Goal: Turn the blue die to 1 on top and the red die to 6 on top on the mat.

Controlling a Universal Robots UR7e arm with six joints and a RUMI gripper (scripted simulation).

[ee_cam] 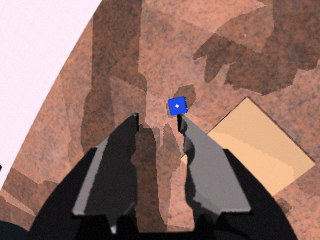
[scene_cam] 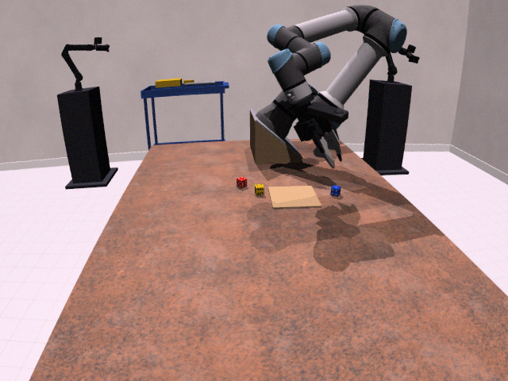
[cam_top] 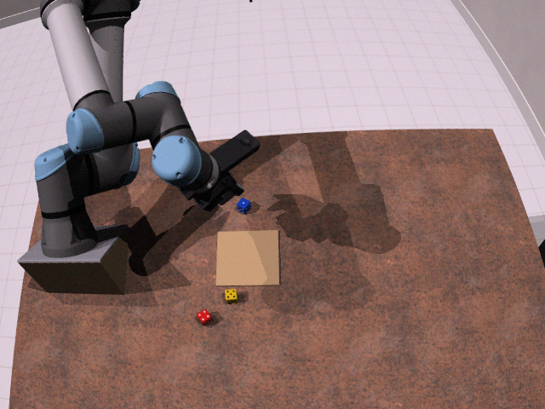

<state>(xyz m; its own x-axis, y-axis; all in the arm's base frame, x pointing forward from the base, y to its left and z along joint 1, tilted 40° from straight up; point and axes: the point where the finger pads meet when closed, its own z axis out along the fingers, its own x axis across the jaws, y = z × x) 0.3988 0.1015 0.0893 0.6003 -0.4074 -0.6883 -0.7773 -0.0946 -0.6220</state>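
Observation:
The blue die (cam_top: 243, 205) (scene_cam: 335, 190) (ee_cam: 177, 106) lies flat on the brown table, just off the far edge of the tan mat (cam_top: 248, 257) (scene_cam: 294, 196) (ee_cam: 255, 145). In the wrist view its upper face shows one white pip. My gripper (scene_cam: 335, 161) (ee_cam: 158, 114) hangs tilted above the table a little behind the blue die. Its fingers stand narrowly apart with nothing between them. The yellow die (cam_top: 231, 295) (scene_cam: 259, 189) lies just off the mat's opposite edge. The red die (cam_top: 203, 316) (scene_cam: 241, 182) lies beyond it, further from the mat.
The arm's base block (cam_top: 74, 268) (scene_cam: 267, 148) stands on the table's edge near the mat. Two black camera pedestals (scene_cam: 83, 135) (scene_cam: 385, 123) and a blue side table (scene_cam: 184, 88) stand on the floor beyond the table.

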